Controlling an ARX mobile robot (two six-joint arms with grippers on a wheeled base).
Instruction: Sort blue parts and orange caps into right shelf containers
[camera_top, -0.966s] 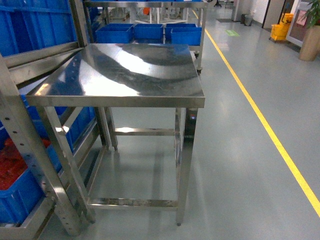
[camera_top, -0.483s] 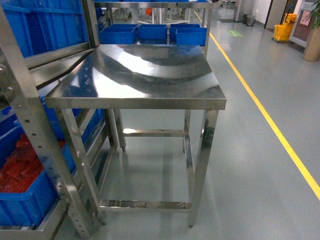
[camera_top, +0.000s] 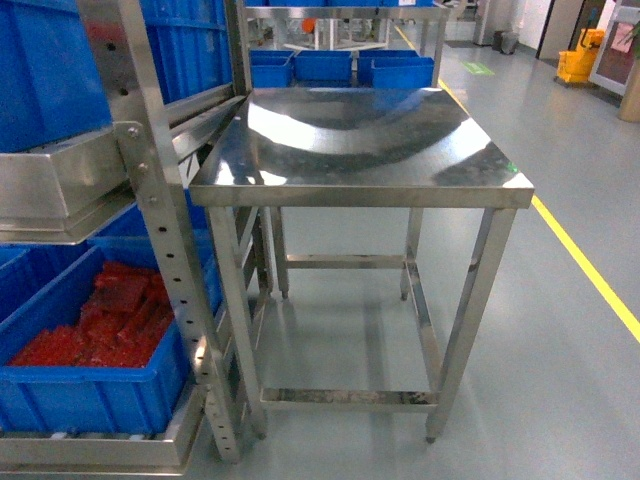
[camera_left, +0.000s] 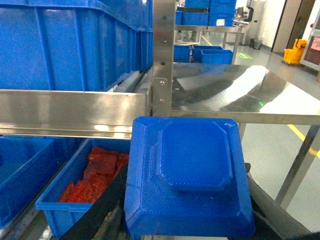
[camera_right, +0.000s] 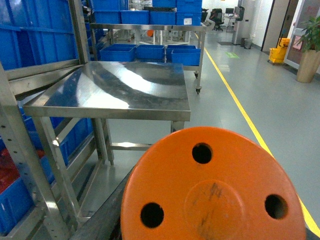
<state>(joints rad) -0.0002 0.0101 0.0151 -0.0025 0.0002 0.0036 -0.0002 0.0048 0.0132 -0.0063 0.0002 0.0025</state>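
steel table (camera_top: 360, 150), shelf (camera_top: 150, 200) holding blue crates (camera_top: 90, 390)

The blue part (camera_left: 192, 185) is bright blue all over, with fine ridged lines on its stepped faces. The orange cap (camera_right: 212, 195) is bright orange, pierced by three dark holes, with a faint dark scuff near its middle. The shelf containers (camera_top: 95, 385) are bright blue; one holds red pieces (camera_top: 100, 320). The shelf (camera_top: 165, 250) and table (camera_top: 365, 150) are shiny silver steel. The floor (camera_top: 560, 330) is grey with a yellow line (camera_top: 585, 265).

Table (camera_top: 360, 150) right of shelf (camera_top: 150, 200)
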